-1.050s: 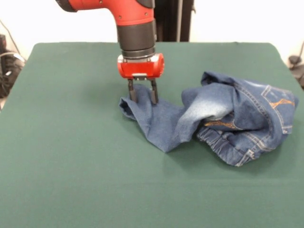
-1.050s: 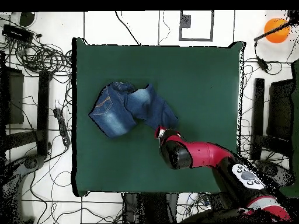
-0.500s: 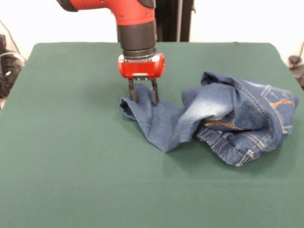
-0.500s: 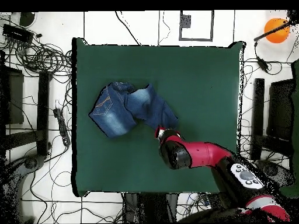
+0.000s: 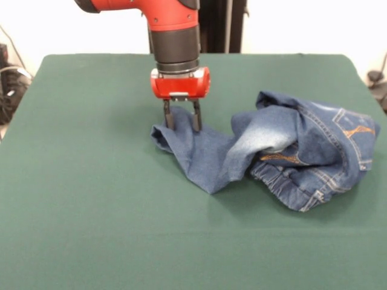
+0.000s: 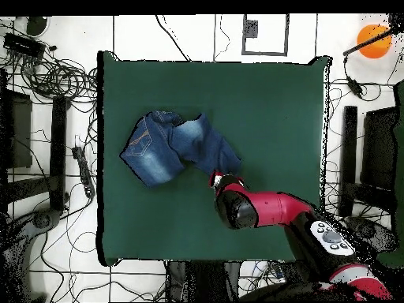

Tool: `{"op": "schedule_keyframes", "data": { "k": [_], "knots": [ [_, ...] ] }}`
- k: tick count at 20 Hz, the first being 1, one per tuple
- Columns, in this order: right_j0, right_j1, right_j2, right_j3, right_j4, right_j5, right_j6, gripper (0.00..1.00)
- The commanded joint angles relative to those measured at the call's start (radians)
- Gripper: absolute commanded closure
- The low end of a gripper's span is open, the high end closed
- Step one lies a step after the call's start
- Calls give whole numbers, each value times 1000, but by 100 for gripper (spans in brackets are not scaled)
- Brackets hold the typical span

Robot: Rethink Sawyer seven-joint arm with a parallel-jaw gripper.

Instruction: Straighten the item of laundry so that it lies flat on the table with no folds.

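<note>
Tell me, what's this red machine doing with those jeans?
The red robot arm has its hand down at one end of a crumpled pair of blue jeans on the green table. Its two fingers stand apart, straddling the edge of a pant leg. The rest of the jeans is bunched in a heap to one side, so they are far from lying flat.

jeans: blue denim; faded, near-white patch on the raised fold at the middle; orange stitching along the seams and on the pocket.
table: dark green cloth cover, uniform, no pattern, out to all edges and corners.
arm: red shell with a black collar section.
gripper: red body, small grey plate on its face, black fingers.
</note>
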Motion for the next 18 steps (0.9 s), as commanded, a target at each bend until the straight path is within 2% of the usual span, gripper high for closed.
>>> {"op": "schedule_keyframes", "data": {
  "k": [1, 9, 10, 18],
  "knots": [
    [40, 9, 20, -50, 28, 117, 39, 0],
    [29, 12, 32, -51, 25, 121, 30, 0],
    [28, 12, 33, -50, 25, 121, 29, 100],
    [28, 11, 36, -52, 30, 127, 29, 100]
  ]
}}
